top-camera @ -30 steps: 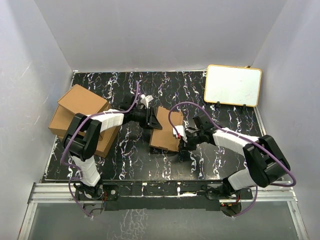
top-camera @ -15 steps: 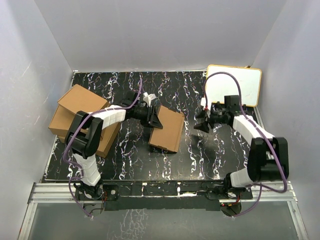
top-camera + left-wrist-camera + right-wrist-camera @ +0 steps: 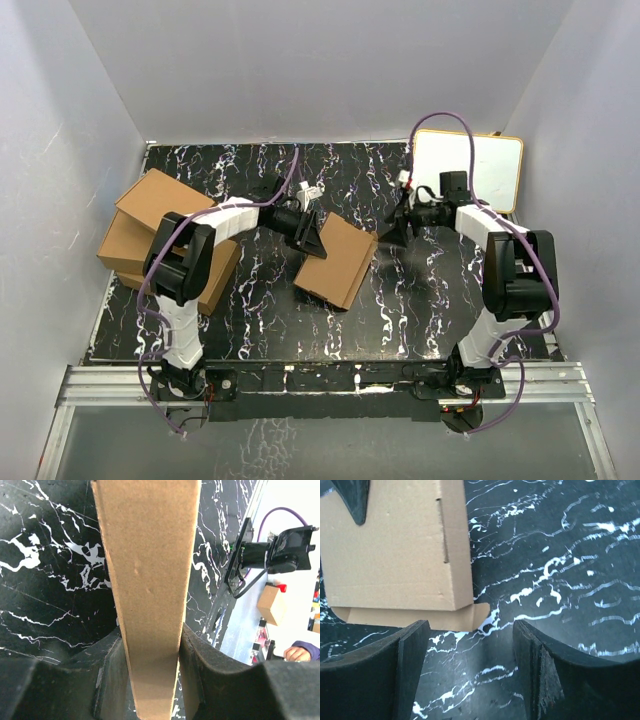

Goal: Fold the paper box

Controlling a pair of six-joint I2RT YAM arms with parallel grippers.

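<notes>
Standing between grey walls, the black marbled table (image 3: 250,320) carried stacked boxes (image 3: 160,235) at left. The left gripper (image 3: 305,232) pinched an edge of the paper box (image 3: 338,260) mid-table; only its wrist view showed that clamp plainly. The right gripper (image 3: 470,675), spread wide, had pulled back toward the white board (image 3: 470,170).

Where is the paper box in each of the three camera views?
Top external: paper box at the centre of the table.
Left wrist: its edge runs up the middle, between the left arm's fingers.
Right wrist: upper left, above the right arm's fingers.
Shared landmark: the black table with white veins.
</notes>
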